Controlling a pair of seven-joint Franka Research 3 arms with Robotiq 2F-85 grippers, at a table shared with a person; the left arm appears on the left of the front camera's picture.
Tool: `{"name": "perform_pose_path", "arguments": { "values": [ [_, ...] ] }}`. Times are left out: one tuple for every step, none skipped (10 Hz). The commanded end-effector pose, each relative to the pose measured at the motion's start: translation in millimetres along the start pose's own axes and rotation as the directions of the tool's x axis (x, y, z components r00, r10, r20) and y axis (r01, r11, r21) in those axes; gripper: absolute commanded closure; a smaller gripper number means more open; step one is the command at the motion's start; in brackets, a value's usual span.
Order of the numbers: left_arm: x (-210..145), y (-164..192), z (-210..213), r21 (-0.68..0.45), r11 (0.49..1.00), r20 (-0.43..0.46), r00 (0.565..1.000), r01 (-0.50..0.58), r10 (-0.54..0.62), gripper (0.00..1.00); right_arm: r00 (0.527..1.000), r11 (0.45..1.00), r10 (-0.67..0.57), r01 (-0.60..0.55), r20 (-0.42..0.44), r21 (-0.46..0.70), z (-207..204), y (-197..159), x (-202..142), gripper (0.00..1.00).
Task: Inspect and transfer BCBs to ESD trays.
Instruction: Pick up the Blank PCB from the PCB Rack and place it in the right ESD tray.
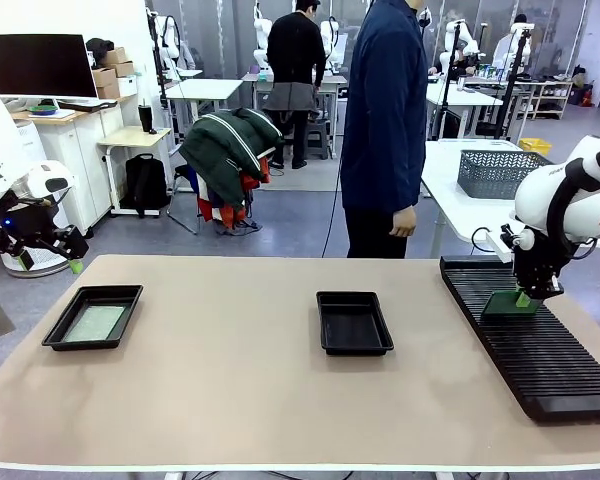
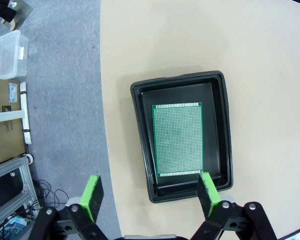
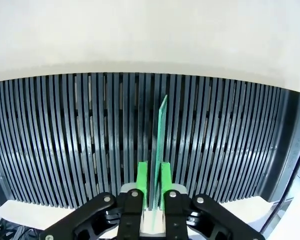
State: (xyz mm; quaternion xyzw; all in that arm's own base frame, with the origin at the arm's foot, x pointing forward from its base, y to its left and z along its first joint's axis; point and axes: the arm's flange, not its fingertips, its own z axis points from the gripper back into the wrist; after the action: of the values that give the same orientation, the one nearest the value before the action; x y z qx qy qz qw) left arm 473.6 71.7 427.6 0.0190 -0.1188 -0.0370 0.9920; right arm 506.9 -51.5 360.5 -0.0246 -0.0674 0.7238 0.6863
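Note:
A green BCB (image 2: 177, 139) lies flat in the left black ESD tray (image 1: 65, 333) (image 2: 140, 142) near the table's left end. My left gripper (image 2: 149, 192) hangs open high above that tray, at the left edge of the front view (image 1: 48, 252). A second ESD tray (image 1: 354, 322) sits bare at the table's middle. On the right, my right gripper (image 1: 525, 297) (image 3: 153, 181) is shut on another BCB (image 1: 508, 304) (image 3: 160, 130), which stands on edge in a slot of the black ribbed rack (image 1: 535, 340) (image 3: 65, 140).
A person in a dark blue coat (image 1: 385, 120) stands at the far side, one hand (image 1: 403, 224) hanging by the table edge. A grey mesh basket (image 1: 497, 172) rests on a white table behind the rack. Bare tabletop lies between the trays.

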Motion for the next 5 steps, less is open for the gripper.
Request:
{"name": "perform_pose_path", "arguments": {
  "values": [
    [-1.3, 0.8, -0.3, -0.004, 1.0, 0.006, 1.0, 0.0, 0.0, 0.0, 1.0, 0.999, -0.015, 0.016, -0.019, 0.032, 4.4, 1.0, 1.3, 0.92],
    [-1.3, 0.8, -0.3, -0.004, 1.0, 0.006, 1.0, 0.0, 0.0, 0.0, 1.0, 0.999, -0.015, 0.016, -0.018, 0.036, 4.8, 0.8, 0.7, 0.99],
    [-1.3, 0.8, -0.3, -0.004, 1.0, 0.006, 1.0, 0.0, 0.0, 0.0, 1.0, 0.999, -0.017, 0.018, -0.019, 0.038, 5.2, 0.5, 0.0, 0.98],
    [-1.3, 0.8, -0.3, -0.004, 1.0, 0.006, 1.0, 0.0, 0.0, 0.0, 1.0, 0.999, -0.018, 0.019, -0.017, 0.037, 5.0, 0.0, -0.7, 1.0],
    [-1.3, 0.8, -0.3, -0.004, 1.0, 0.006, 1.0, 0.0, 0.0, 0.0, 1.0, 0.999, -0.018, 0.019, -0.016, 0.039, 4.4, -0.9, -1.0, 1.0]
  ]
}}
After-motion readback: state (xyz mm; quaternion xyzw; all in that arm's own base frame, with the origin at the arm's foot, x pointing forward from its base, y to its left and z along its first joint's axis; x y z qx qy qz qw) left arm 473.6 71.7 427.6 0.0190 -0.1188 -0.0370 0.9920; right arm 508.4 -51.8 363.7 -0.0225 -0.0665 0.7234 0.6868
